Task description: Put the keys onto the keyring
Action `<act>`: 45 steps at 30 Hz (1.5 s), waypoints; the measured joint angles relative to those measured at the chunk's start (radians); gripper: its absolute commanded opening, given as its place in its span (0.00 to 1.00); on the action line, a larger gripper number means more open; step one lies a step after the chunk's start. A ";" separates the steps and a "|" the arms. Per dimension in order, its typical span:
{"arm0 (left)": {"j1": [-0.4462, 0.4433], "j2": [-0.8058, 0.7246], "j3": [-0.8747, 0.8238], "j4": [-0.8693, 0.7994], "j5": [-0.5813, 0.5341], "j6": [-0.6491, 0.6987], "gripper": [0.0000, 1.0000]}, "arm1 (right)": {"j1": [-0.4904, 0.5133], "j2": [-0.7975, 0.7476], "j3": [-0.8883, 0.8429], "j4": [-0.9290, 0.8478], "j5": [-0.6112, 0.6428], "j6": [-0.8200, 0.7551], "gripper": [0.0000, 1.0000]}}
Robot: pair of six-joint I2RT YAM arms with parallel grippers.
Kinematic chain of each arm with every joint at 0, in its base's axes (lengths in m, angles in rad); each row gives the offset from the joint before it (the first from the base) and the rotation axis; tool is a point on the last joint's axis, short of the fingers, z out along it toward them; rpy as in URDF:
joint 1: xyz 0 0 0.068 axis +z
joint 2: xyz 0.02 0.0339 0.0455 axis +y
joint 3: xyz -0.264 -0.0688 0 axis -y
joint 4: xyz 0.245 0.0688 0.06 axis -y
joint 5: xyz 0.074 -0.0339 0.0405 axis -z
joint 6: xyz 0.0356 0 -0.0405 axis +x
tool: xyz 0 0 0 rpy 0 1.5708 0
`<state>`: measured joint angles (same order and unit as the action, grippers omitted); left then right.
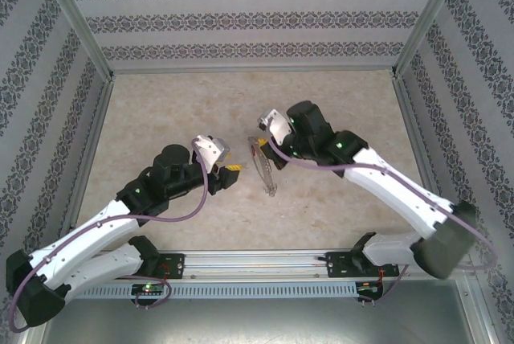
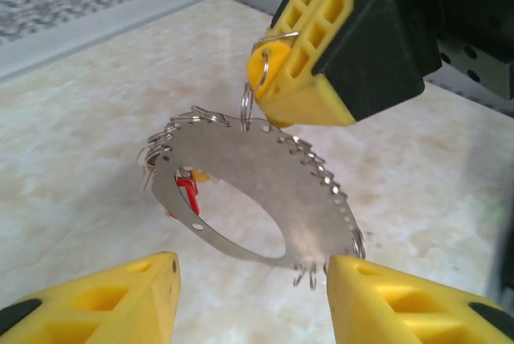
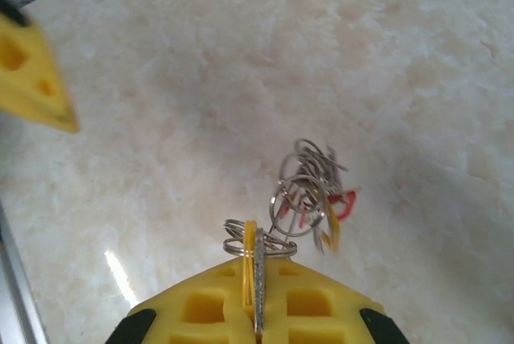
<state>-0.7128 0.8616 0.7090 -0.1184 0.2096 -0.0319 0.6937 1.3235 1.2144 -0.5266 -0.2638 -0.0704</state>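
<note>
The right gripper [image 3: 257,270] is clenched on the keyring [image 2: 257,159], holding it edge-up over the table [image 2: 96,119]. The left gripper [image 2: 250,264] is released, its fingers spread beneath. The keys [image 2: 186,193] hang half hidden behind, too blurred to count.

I get bright, even light with only soft shadows on the table [image 1: 161,111]. On the right wrist view a glare streak marks it, and the keys [image 3: 337,206] look smeared, perhaps from motion.
</note>
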 measured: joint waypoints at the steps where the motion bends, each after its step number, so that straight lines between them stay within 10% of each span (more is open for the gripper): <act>1: 0.002 -0.006 -0.003 0.000 -0.024 -0.003 0.52 | -0.011 0.039 0.033 -0.010 -0.008 0.001 0.00; 20: 0.054 -0.062 -0.047 0.019 -0.152 -0.043 0.54 | -0.044 0.454 0.372 -0.106 -0.059 0.001 0.00; 45: 0.055 -0.003 -0.057 0.068 -0.132 -0.042 0.55 | -0.233 0.229 -0.133 -0.139 -0.052 0.072 0.05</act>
<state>-0.6582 0.8585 0.6518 -0.0502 0.0780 -0.0742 0.4610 1.5528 1.0813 -0.6655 -0.3157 0.0013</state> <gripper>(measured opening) 0.546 0.066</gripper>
